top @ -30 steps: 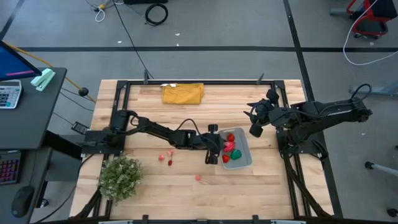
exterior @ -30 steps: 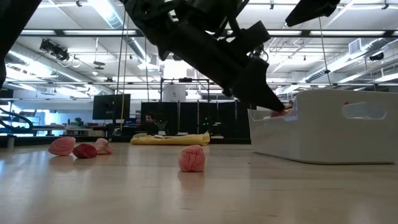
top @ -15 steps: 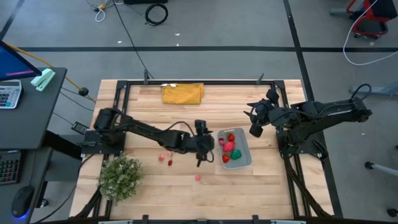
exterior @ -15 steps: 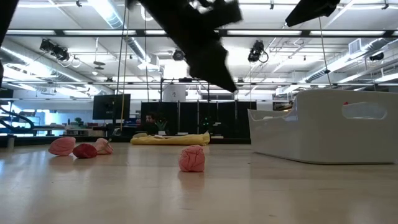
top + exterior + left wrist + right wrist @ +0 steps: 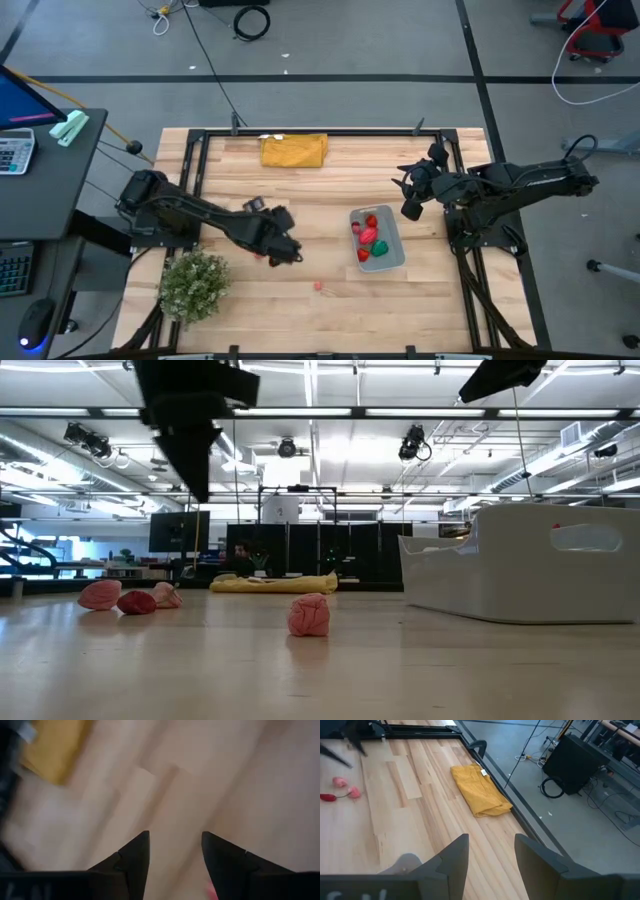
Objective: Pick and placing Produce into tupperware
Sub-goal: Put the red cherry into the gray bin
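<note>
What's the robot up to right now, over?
Left pincer open, empty, above loose produce. Right pincer open, parked beside tupperware. Nothing in the way.

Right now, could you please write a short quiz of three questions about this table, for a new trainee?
1. True or false: the left gripper is shut on a piece of produce.
2. Which is inside the tupperware? A) the yellow cloth B) red pieces and one green piece C) nothing
3. Fill in: the plant stands at the table's near ___ corner in the high view.

Key
1. False: it is open and empty, above the loose pieces.
2. B
3. left
</note>
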{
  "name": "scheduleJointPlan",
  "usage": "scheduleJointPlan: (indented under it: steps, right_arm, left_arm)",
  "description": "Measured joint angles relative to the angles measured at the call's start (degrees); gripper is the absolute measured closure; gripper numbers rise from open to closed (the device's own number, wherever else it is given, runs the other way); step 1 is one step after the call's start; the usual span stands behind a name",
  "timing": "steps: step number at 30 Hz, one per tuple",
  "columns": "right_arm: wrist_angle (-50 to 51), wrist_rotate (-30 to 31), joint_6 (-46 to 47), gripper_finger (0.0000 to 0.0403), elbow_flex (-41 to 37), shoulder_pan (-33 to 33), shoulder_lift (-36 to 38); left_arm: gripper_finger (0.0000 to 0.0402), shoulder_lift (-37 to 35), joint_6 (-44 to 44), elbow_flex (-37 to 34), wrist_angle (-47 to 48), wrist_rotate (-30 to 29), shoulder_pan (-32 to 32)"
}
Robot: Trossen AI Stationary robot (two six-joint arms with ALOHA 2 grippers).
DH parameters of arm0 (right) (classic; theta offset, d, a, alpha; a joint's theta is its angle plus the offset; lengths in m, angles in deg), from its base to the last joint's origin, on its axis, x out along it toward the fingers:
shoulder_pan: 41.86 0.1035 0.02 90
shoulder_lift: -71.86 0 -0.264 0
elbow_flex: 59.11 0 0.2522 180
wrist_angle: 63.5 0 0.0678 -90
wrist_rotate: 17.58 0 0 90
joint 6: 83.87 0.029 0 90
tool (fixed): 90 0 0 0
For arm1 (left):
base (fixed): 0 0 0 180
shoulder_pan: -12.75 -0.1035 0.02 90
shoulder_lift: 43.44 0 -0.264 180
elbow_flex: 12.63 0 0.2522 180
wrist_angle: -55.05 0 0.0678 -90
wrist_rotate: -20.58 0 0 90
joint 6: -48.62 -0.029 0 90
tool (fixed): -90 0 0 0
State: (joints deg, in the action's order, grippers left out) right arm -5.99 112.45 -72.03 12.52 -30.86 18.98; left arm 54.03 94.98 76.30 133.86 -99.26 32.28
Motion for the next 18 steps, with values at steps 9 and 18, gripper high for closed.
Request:
scheduleJointPlan:
  steps: [9, 18]
  right_arm:
    - [-0.02, -0.01, 0.36, 0.0235, 0.0, -0.01, 0.0]
    - [-0.03, -0.02, 0.61, 0.0235, 0.0, 0.0, 0.0]
  left_arm:
    - [0.0228, 0.04, 4.85, -7.04, -17.21, 12.44, 4.83]
    - [0.023, 0.04, 9.77, -11.46, -17.89, 13.34, 6.99]
